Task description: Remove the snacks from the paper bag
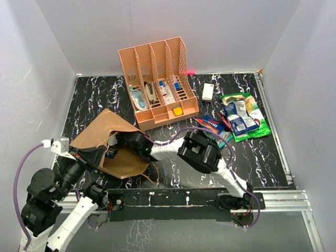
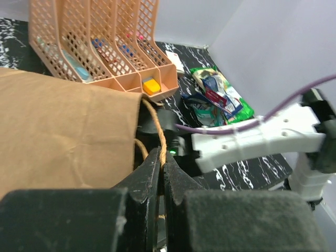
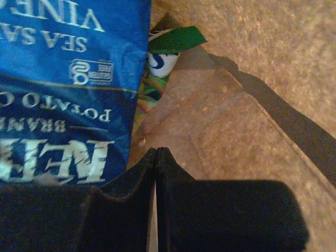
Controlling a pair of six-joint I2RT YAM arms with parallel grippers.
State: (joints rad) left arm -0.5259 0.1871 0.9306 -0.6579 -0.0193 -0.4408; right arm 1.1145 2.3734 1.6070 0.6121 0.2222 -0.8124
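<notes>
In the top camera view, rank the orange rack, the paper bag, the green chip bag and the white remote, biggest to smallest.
Largest: orange rack and paper bag, too close to rank, bag partly hidden.
Then green chip bag.
Smallest: white remote.

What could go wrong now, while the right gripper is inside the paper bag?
1. The right gripper looks shut beside the blue packet, not on it, so it may come out with nothing.
2. The left gripper holds only the thin handle of the paper bag; a hard pull could tear it.
</notes>
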